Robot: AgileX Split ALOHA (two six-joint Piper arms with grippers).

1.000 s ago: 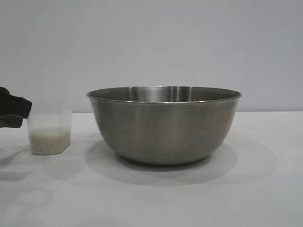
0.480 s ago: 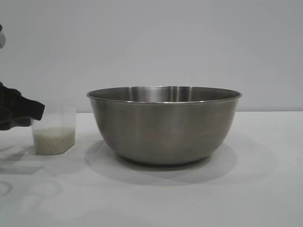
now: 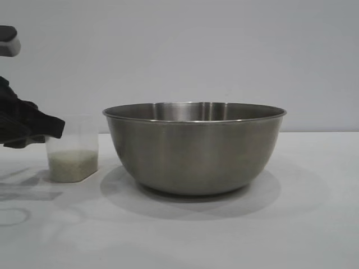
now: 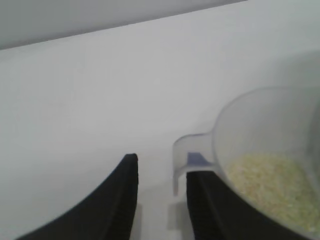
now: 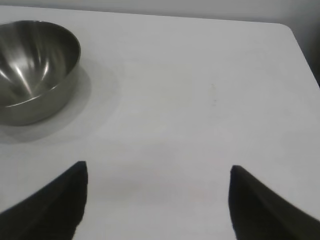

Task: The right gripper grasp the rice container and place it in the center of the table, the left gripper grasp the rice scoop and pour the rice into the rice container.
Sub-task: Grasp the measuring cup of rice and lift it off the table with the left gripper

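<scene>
The steel rice container (image 3: 194, 147) already sits mid-bench (image 3: 314, 224). The left hand (image 4: 161, 190), narrowly parted, straddles the rice scoop's (image 3: 73, 150) handle; lifting and pouring remain. The right hand (image 5: 156, 200) waits wide, empty.

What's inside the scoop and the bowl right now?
The scoop holds a low layer of rice filling its bottom part. The bowl looks empty in the right wrist view, bare steel inside; its near inner wall is hidden behind the rim there.
</scene>
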